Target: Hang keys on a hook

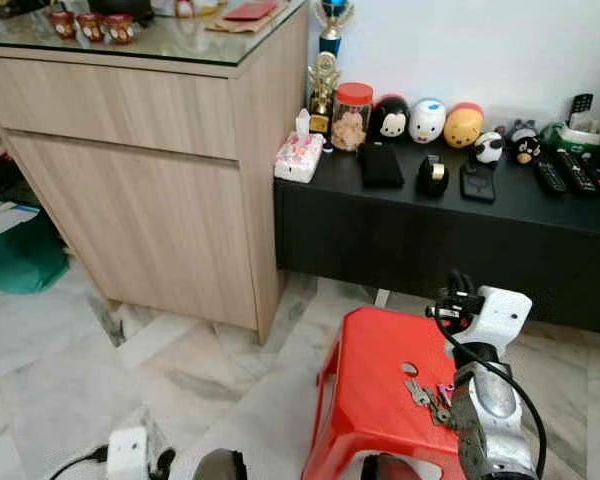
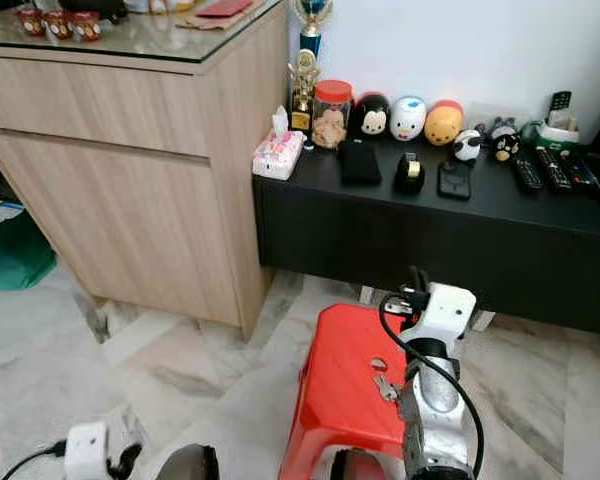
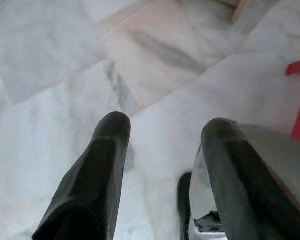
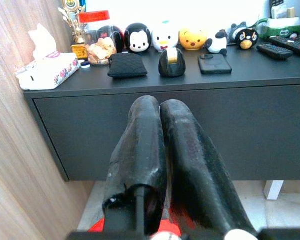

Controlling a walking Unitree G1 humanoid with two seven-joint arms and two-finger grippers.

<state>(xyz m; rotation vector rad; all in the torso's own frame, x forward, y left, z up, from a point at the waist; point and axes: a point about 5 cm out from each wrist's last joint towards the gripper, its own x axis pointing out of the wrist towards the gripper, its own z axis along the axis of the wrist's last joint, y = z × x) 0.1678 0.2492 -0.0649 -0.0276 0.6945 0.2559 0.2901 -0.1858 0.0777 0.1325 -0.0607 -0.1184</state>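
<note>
1. Keys point(image 1: 427, 400) lie on the top of a red plastic stool point(image 1: 375, 375), toward its right side, partly hidden behind the right arm.
2. The stool stands on the pale marble floor point(image 1: 100, 370), near the robot and in front of a low black cabinet point(image 1: 450, 235).
3. The right gripper point(image 4: 161, 112) is raised above the far right part of the stool and aimed at the black cabinet's front; its two black fingers are pressed together with nothing between them.
4. The left gripper point(image 3: 165, 132) hangs low at the near left, above the floor; its fingers are spread apart and hold nothing.
5. On the cabinet top, from left to right, sit a tissue box point(image 1: 299, 157), a small trophy point(image 1: 323, 92), a red-lidded jar point(image 1: 351, 116), and three round cartoon figures in black point(image 1: 388, 117), white point(image 1: 427, 120) and yellow point(image 1: 463, 124).
6. In front of these lie a black wallet point(image 1: 381, 165), a dark tape dispenser point(image 1: 433, 176) and a phone point(image 1: 477, 182).
7. Farther right are two small panda and penguin figures point(image 1: 507, 145) and several remote controls point(image 1: 576, 172).
8. A tall wooden cupboard point(image 1: 150, 190) with a glass top stands to the left, touching the black cabinet's end.
9. A green bag point(image 1: 20, 255) rests on the floor at the far left.
</note>
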